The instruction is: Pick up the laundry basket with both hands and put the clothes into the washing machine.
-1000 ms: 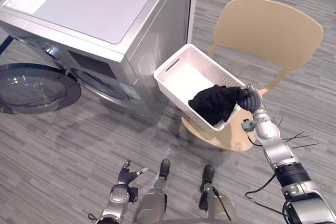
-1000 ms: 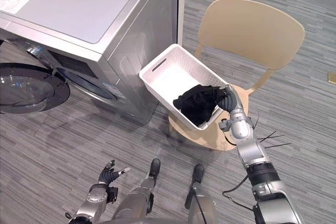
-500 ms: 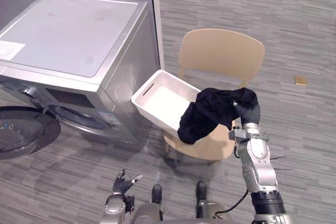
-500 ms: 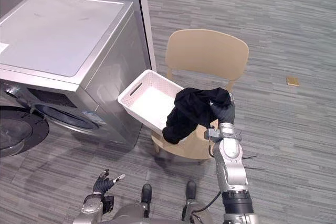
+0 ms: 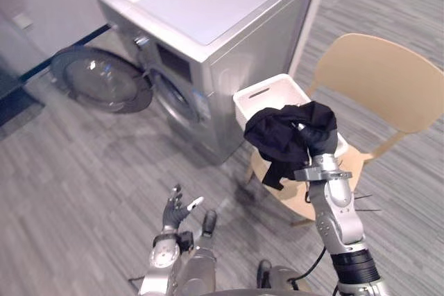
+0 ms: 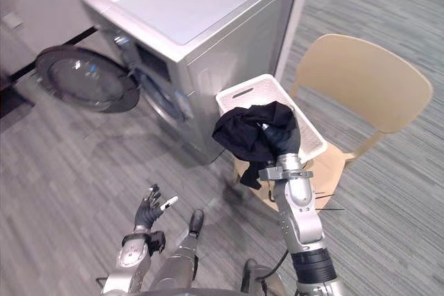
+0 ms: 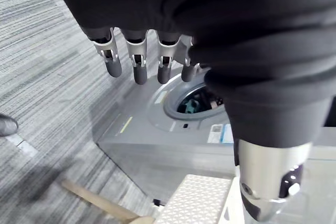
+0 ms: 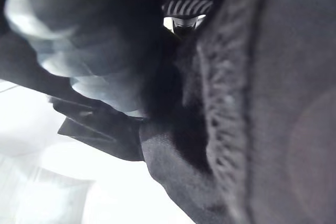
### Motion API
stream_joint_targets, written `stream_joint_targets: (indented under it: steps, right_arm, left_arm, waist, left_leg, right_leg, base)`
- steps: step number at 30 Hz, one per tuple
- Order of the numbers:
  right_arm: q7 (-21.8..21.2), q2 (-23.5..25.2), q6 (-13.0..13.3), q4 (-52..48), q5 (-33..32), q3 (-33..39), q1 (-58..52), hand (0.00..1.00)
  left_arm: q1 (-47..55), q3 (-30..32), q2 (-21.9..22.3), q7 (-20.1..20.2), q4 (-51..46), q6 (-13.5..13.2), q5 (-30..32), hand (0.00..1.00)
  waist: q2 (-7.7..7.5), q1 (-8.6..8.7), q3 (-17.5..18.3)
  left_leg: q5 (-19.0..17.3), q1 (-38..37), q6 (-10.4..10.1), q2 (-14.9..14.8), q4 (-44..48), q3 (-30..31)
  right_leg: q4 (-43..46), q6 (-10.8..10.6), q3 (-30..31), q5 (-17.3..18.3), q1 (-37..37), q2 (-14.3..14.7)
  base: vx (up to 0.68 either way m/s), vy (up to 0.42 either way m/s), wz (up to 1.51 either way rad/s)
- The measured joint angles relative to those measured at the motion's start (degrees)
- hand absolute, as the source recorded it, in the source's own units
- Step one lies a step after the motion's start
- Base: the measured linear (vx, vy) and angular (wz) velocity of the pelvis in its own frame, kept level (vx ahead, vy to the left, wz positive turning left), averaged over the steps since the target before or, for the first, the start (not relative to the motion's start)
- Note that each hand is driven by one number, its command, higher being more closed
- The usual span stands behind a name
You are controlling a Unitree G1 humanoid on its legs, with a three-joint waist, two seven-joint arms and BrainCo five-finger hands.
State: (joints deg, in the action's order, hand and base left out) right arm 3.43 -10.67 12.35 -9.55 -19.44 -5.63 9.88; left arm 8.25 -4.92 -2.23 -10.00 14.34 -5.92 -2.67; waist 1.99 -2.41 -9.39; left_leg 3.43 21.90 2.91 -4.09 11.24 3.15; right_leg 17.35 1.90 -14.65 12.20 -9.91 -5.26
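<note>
A black garment [image 5: 284, 136] hangs bunched from my right hand [image 5: 318, 145], whose fingers are curled into the cloth; up close the dark fabric [image 8: 105, 51] wraps the hand. It hangs above the near end of the white laundry basket [image 5: 258, 95], which rests on the seat of a tan chair [image 5: 385, 84]. The silver washing machine [image 5: 208, 12] stands just left of the basket with its round door [image 5: 104, 81] swung open; its drum opening [image 7: 197, 100] shows in the left wrist view. My left hand [image 5: 177, 209] hovers low over the floor, fingers [image 7: 136, 61] straight, holding nothing.
Grey plank floor [image 5: 76, 171] spreads out in front of the washer. The open door juts out to the washer's left. A grey wall panel [image 5: 309, 5] rises behind the machine, next to the chair.
My right hand has lifted the black garment out of the basket and holds it above the near rim. The camera has swung, bringing the washer's open door fully into view.
</note>
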Motion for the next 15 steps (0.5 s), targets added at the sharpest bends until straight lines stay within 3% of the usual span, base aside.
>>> stream_joint_targets:
  steps: [1, 2, 3, 6, 7, 8, 15]
  right_arm:
    - [-0.17, -0.45, 0.05, -0.32, 0.47, -0.17, 0.29, 1.0]
    - [-0.46, -1.42, 0.07, -0.35, 0.97, -0.75, 0.24, 1.0]
    - [-0.81, -2.16, 0.05, -0.34, 1.08, -1.19, 0.28, 1.0]
    - [-1.12, -2.12, -0.16, -0.28, 2.38, -1.83, 0.74, 1.0]
    - [-1.17, -2.1, -0.39, -0.2, 3.18, -2.32, 1.37, 1.0]
    - [-1.49, -1.69, -0.63, 0.09, 3.75, -3.68, 1.67, 1.0]
    - [-3.74, 1.83, -1.94, 4.39, 4.31, -15.03, 5.31, 1.0]
  left_arm:
    - [-0.02, -0.16, -0.11, 0.01, -1.27, -0.45, 0.01, 0.0]
    - [-0.06, -0.17, -0.19, -0.09, -2.97, -1.48, 0.14, 0.0]
    - [-0.9, -0.45, -0.3, -0.1, -3.77, -2.26, 0.34, 0.0]
    - [-2.78, -2.69, -0.6, -0.16, -5.91, -3.03, 1.18, 0.0]
    - [-3.91, -3.99, -0.94, -0.33, -6.03, -3.36, 1.31, 0.0]
    - [-4.67, -4.86, -1.41, -0.37, -6.04, -3.34, 2.56, 0.0]
    - [-7.35, -9.28, -3.18, -1.66, -7.54, -3.34, 5.63, 0.0]
  waist:
    - [0.4, 0.36, 0.24]
    - [1.06, 0.47, 0.72]
    - [2.44, 0.66, 1.58]
    - [3.9, 1.16, 2.52]
    - [3.83, 1.4, 2.52]
    - [2.81, 1.09, 2.75]
    - [0.86, -0.03, 5.41]
  left_leg:
    - [-0.27, -0.94, -0.06, 0.09, 5.83, -2.53]
    - [-3.73, -4.17, -2.61, -0.96, 10.12, -4.74]
    - [-6.41, -7.53, -3.85, -1.65, 9.02, -5.38]
    - [-6.17, -14.2, -5.79, -2.14, -4.18, -4.76]
    - [-5.61, -15.25, -6.82, -2.77, -7.53, -4.74]
    - [-4.76, -15.45, -7.41, -2.26, -8.63, -4.75]
    - [-3.35, -18.01, -6.39, -0.38, -10.54, -5.04]
  right_leg:
    - [-1.21, -0.13, -0.98, -1.09, 0.3, -0.74]
    - [-2.51, -0.22, -2.12, -2.24, 0.64, -0.81]
    - [-2.8, -0.49, -3.19, -2.59, 0.65, -0.79]
    - [-4.23, -1.52, -5.62, -3.93, 0.71, 0.21]
    - [-4.74, -1.99, -6.26, -4.65, 0.69, 0.52]
    - [-5.43, -2.52, -6.3, -5.6, 0.77, 0.22]
    - [-7.12, -3.74, -5.14, -7.35, 2.81, -0.74]
  base:
    - [-0.23, -0.044, 0.76]
    - [-0.2, 0.035, 0.63]
    - [-0.15, 0.075, 0.52]
    - [-0.11, 0.097, 0.52]
    - [-0.14, 0.142, 0.24]
    - [-0.13, 0.144, 0.15]
    - [-0.06, 0.076, -0.01]
